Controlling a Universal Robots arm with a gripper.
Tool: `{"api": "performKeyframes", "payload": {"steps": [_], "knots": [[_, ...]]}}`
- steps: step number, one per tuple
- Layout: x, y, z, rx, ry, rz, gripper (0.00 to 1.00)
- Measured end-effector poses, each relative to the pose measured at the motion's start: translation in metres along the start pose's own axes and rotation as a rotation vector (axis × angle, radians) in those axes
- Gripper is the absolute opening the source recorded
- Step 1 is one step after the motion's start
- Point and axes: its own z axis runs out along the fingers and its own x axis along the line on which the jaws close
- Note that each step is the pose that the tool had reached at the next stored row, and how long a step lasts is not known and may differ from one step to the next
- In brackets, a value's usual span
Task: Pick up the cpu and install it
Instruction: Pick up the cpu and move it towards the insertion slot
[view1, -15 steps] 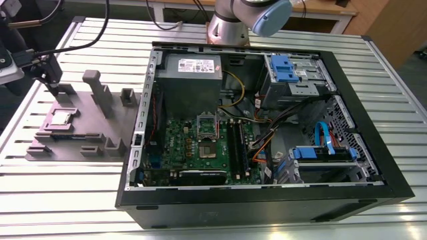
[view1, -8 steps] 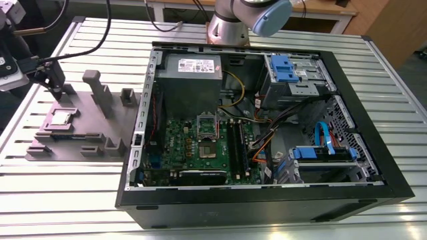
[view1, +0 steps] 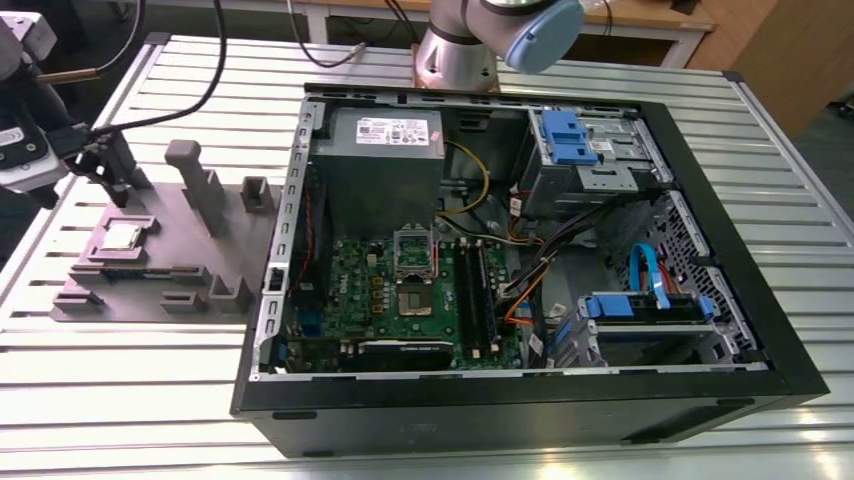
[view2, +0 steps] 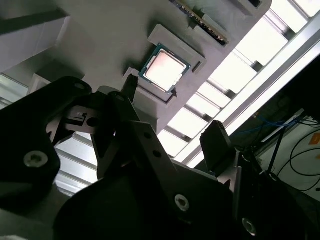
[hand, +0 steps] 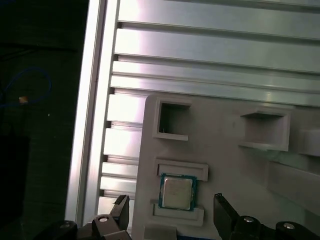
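Note:
The cpu (view1: 124, 236) is a small silvery square chip lying flat in a recess of the grey fixture (view1: 160, 270), at the exterior view's left. Both wrist views also show the cpu (view2: 164, 68) (hand: 177, 192) seated in its pocket. My gripper (view1: 120, 188) hangs some way above it, open, with nothing between its two dark fingers; the gripper (hand: 172, 207) (view2: 173, 106) is not yet around the chip. Inside the open computer case, the green motherboard (view1: 380, 290) carries a square socket (view1: 416, 301) with its metal frame lifted.
The black case (view1: 534, 400) lies on its side on a slatted metal table (view1: 134, 390), with cables, blue drive brackets (view1: 647, 305) and a power supply (view1: 387, 135) inside. Grey upright posts (view1: 200, 185) rise from the fixture close to the gripper. The arm's base (view1: 461, 55) stands behind the case.

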Motion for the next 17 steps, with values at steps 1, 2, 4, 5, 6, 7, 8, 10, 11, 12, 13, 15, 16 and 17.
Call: {"api": "performKeyframes", "payload": {"steps": [1, 2, 4, 5, 6, 7, 8, 10, 11, 12, 13, 15, 16, 17], "knots": [[-0.0005, -0.0002, 0.0018, 0.0000, 0.0000, 0.000, 0.76], [-0.0011, -0.0003, 0.0036, 0.0000, 0.0001, 0.000, 0.76], [-0.0022, -0.0005, 0.0072, 0.0000, 0.0000, 0.000, 0.76], [-0.0029, -0.0008, 0.0091, 0.0000, 0.0001, 0.000, 0.76], [-0.0035, -0.0012, 0.0109, 0.0001, 0.0001, 0.000, 0.76], [-0.0038, -0.0022, 0.0126, 0.0000, 0.0000, 0.000, 0.76], [-0.0039, -0.0031, 0.0143, 0.0001, 0.0001, 0.000, 0.76], [-0.0038, -0.0040, 0.0179, 0.0000, 0.0000, 0.001, 0.76], [-0.0039, -0.0041, 0.0198, 0.0000, 0.0000, 0.001, 0.76], [-0.0040, -0.0042, 0.0216, 0.0000, 0.0000, 0.002, 0.76], [-0.0044, -0.0044, 0.0234, -0.0001, -0.0002, 0.005, 0.76], [-0.0052, -0.0046, 0.0270, -0.0002, -0.0006, 0.011, 0.76], [-0.0055, -0.0047, 0.0288, -0.0002, -0.0007, 0.015, 0.76], [-0.0058, -0.0048, 0.0302, -0.0002, -0.0007, 0.017, 0.76]]}}
